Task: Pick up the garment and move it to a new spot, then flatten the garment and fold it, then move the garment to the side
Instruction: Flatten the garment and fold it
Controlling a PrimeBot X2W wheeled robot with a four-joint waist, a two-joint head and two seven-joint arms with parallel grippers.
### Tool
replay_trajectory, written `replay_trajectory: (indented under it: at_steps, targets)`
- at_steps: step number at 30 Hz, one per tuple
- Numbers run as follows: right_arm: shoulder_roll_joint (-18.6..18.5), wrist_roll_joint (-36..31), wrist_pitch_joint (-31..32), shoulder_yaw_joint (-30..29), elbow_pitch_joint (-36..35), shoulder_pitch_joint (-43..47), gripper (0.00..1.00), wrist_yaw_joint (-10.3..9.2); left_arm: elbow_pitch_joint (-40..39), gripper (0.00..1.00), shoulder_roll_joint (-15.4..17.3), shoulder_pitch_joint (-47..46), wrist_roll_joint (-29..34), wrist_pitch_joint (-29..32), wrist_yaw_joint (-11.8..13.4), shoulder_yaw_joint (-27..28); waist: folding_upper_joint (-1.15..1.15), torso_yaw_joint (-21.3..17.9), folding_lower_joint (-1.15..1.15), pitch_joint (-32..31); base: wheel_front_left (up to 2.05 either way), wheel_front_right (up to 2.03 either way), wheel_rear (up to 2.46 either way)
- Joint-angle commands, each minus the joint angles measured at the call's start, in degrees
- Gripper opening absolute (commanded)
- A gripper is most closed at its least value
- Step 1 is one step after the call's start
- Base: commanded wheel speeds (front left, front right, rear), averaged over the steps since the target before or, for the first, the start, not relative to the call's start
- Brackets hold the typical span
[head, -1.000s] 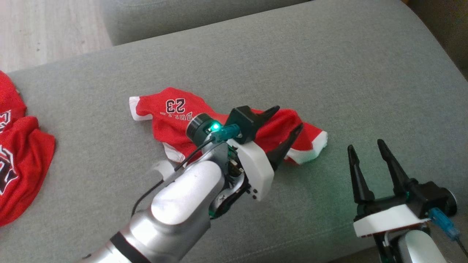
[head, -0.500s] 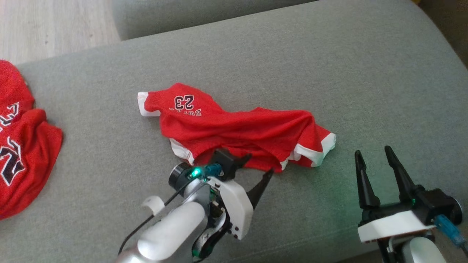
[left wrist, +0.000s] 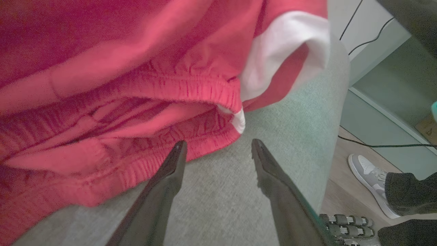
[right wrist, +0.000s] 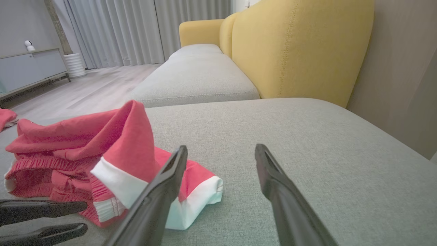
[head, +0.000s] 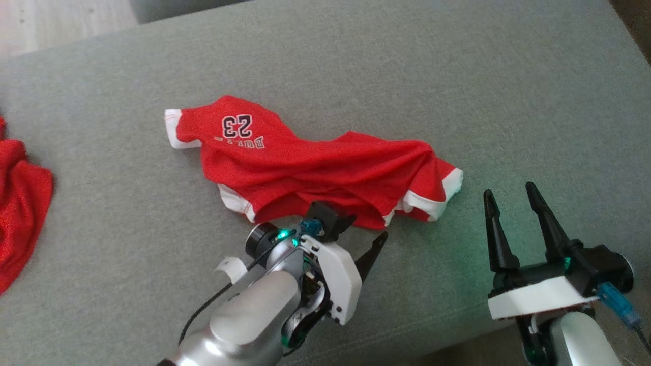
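The garment (head: 315, 168) is a pair of red shorts with white trim and the number 23, lying crumpled on the grey sofa cushion (head: 407, 76). My left gripper (head: 367, 229) stands open and empty at the garment's near edge, its fingertips just off the elastic waistband. In the left wrist view the red cloth (left wrist: 102, 68) lies ahead of the open left gripper (left wrist: 218, 142). My right gripper (head: 508, 190) is open and empty, to the right of the garment's white-trimmed leg. The right wrist view has the garment (right wrist: 85, 143) to the left of the open right gripper (right wrist: 220, 148).
Another red garment (head: 20, 203) lies at the cushion's left edge. A yellow sofa back (right wrist: 300, 48) rises at the far right, with a second grey cushion (right wrist: 198, 78) beyond. A person's shoe (left wrist: 367, 171) rests on the wooden floor beside the sofa.
My left gripper has come down at the garment's near edge, staying open. The head camera has shifted. The right gripper has held still.
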Motion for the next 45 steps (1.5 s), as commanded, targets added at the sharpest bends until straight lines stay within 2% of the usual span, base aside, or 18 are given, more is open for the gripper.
replay_trajectory:
  at_steps: [1,7,9,10,12,14,15,20,22,25,26,29,31,34,36,40,42,45]
  targets:
    - [-0.1,0.1,-0.4,1.1,-1.9,-1.7,1.0,-0.04,-1.0,1.0,-0.5,-3.1,-0.8,-1.0,-0.4,1.0,0.0,-1.0,0.0,1.1,0.0,0.0,0.0]
    - [0.3,0.1,-0.4,1.2,-1.9,-2.4,1.0,-0.04,-0.2,1.0,-0.8,-5.0,-2.8,-2.1,-0.1,-0.4,0.0,-2.4,0.0,2.5,0.0,0.0,0.0]
    - [0.5,0.1,-0.4,1.2,-1.8,-2.7,1.0,-0.04,0.0,0.92,-0.8,-5.7,-3.5,-2.3,0.5,-1.2,0.0,-2.8,0.0,2.8,0.0,0.0,0.0]
    - [0.6,0.1,-0.4,1.3,-1.8,-2.8,1.0,-0.04,0.1,0.78,-0.8,-6.1,-3.8,-2.3,0.7,-1.7,0.0,-3.0,0.0,3.0,0.0,0.0,0.0]
    - [0.7,0.1,-0.4,1.3,-1.8,-3.1,1.0,-0.04,-0.1,0.59,-0.8,-6.9,-4.9,-2.6,1.0,-2.6,0.0,-3.2,0.0,3.4,0.0,0.0,0.0]
    - [0.8,0.1,-0.4,1.2,-1.7,-3.2,1.0,-0.04,-0.4,0.3,-0.8,-7.7,-6.0,-2.8,1.3,-3.3,0.0,-3.3,0.0,3.6,0.0,0.0,0.0]
    - [0.9,0.1,-0.4,1.2,-1.7,-3.3,1.0,-0.04,-0.4,0.01,-0.9,-8.1,-6.6,-3.1,1.5,-3.6,0.0,-3.4,0.0,3.7,0.0,0.0,0.0]
    - [1.2,0.2,-0.4,0.4,-1.5,-3.0,1.0,-0.04,-0.7,0.0,-0.6,-11.4,-9.2,-2.2,1.2,-3.5,0.0,-3.3,0.0,2.7,0.0,0.0,0.0]
    - [1.3,0.3,-0.4,0.0,-1.4,-2.6,1.0,-0.04,-2.9,0.0,1.7,-13.3,-9.9,0.0,0.4,-2.6,0.0,-3.2,0.0,1.8,0.0,0.0,0.0]
    - [1.5,0.5,-0.4,0.1,-1.1,-2.0,1.0,-0.04,-9.8,0.0,8.4,-16.7,-11.8,6.6,-2.0,-1.3,0.0,-3.3,0.0,0.7,0.0,0.0,0.0]
    - [1.5,0.5,-0.4,0.1,-1.1,-2.0,1.0,-0.04,-9.8,0.0,8.4,-16.7,-11.8,6.6,-2.0,-1.3,0.0,-3.3,0.0,0.7,0.0,0.0,0.0]
    - [1.7,0.7,-0.4,0.7,-0.8,-1.5,1.0,-0.04,-19.7,0.0,17.1,-19.9,-16.0,16.1,-4.6,0.6,0.0,-3.6,0.0,-0.4,0.0,0.0,0.0]
    - [1.8,1.0,-0.4,0.8,-0.6,-1.1,1.0,-0.04,-26.6,0.0,22.6,-21.5,-20.5,22.5,-5.5,2.7,0.0,-3.9,0.0,-0.9,0.0,0.0,0.0]
    - [1.9,1.6,-0.4,1.0,-0.7,-0.9,1.0,-0.04,-34.5,0.0,29.7,-23.8,-26.4,30.3,-4.8,6.2,0.0,-4.7,0.0,-1.4,0.0,0.0,0.0]
    - [2.0,1.8,-0.4,1.5,-0.7,-1.2,1.0,-0.04,-38.9,0.0,34.6,-26.6,-29.7,35.7,-3.3,9.0,0.0,-5.4,0.0,-1.6,0.0,0.0,0.0]
    - [2.0,1.5,-0.4,2.4,-1.2,-2.2,1.0,-0.04,-39.0,0.0,37.0,-31.7,-30.0,39.4,-1.6,11.5,0.0,-6.3,0.0,-1.2,0.0,0.0,0.0]
    - [2.0,1.6,-0.4,3.3,-2.1,-3.5,1.0,-0.04,-36.0,0.0,36.6,-36.5,-27.2,39.7,-0.7,12.5,0.0,-7.4,0.0,-0.5,0.0,0.0,0.0]
    - [2.0,1.9,-0.4,4.2,-3.0,-5.0,1.0,-0.04,-31.3,0.0,35.2,-41.4,-22.0,38.1,-0.8,12.2,0.0,-8.7,0.0,0.1,0.0,0.0,0.0]
